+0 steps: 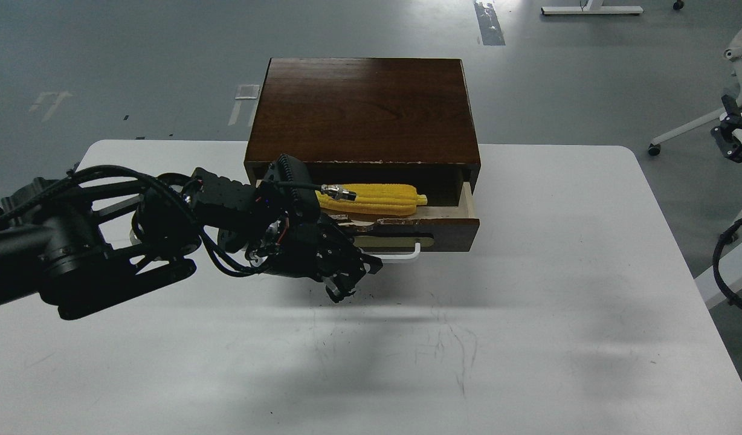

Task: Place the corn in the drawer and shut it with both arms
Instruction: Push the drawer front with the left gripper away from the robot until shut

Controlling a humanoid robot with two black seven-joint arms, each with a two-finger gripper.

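The yellow corn (380,199) lies lengthwise inside the drawer (446,234), which is pulled partly out of the dark brown cabinet (362,109). The drawer's white bar handle (402,257) faces me. My left gripper (356,280) is open and empty. It hangs low over the table, just in front of the drawer front's left part, beside the handle's left end. My left arm hides the drawer's left corner and the corn's left end. My right gripper (735,138) shows small and dark at the far right edge, off the table and far from the drawer.
The cabinet stands at the back middle of a white table (528,338). Grey floor lies behind it. A white chair base (679,133) and black cables (724,266) are at the right edge.
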